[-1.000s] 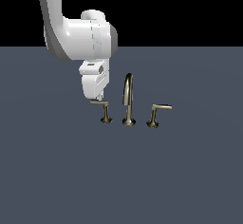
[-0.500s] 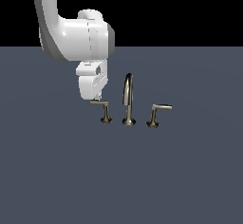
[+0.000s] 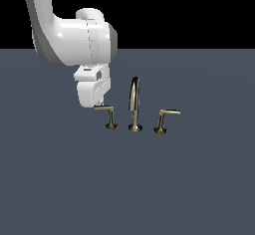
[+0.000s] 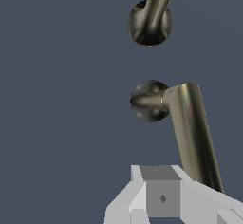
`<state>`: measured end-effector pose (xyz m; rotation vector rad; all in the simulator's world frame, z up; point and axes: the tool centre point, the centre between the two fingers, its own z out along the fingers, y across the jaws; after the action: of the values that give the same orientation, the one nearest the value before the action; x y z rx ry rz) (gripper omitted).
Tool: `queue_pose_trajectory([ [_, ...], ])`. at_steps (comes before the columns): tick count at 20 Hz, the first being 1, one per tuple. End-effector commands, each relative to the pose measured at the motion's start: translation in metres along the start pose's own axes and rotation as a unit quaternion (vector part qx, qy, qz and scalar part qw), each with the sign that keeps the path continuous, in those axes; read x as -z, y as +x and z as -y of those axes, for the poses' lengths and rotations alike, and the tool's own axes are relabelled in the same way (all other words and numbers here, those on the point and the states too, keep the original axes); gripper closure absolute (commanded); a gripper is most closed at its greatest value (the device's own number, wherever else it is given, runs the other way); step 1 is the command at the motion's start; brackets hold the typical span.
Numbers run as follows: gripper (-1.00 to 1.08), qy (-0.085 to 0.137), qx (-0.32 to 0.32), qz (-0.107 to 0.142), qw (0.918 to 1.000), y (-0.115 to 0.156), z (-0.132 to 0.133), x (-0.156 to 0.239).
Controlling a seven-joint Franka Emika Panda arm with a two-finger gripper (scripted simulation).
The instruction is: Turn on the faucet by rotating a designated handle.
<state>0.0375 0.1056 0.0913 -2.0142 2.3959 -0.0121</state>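
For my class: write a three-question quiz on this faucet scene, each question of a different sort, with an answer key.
1. True or false: the gripper sits above the lever tip of the handle on the exterior view's left.
2. Multiple choice: what stands between the two handles? A) the arched spout B) a cup C) a second arm
3. Short answer: which way does the lever of the other handle point in the exterior view?

Key
1. True. The gripper hangs right at the end of that lever; the pictures do not show whether it touches it.
2. A.
3. Toward the exterior view's right, away from the spout.
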Motion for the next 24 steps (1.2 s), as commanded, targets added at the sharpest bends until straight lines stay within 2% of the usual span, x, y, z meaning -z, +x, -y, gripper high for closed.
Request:
queue_pose_trajectory([
  [1,1.08,-0.003,0.001,-0.002,1.0000,0.002,-0.010,0.000],
  [12,1.08,-0.006,0.004,-0.002,1.0000,0.005,-0.047,0.000],
  [14,1.08,-0.001,0.002,0.001,1.0000,0.005,-0.038,0.000],
  [24,1.08,-0.005,0.004,-0.001,1.0000,0.034,-0.062,0.001],
])
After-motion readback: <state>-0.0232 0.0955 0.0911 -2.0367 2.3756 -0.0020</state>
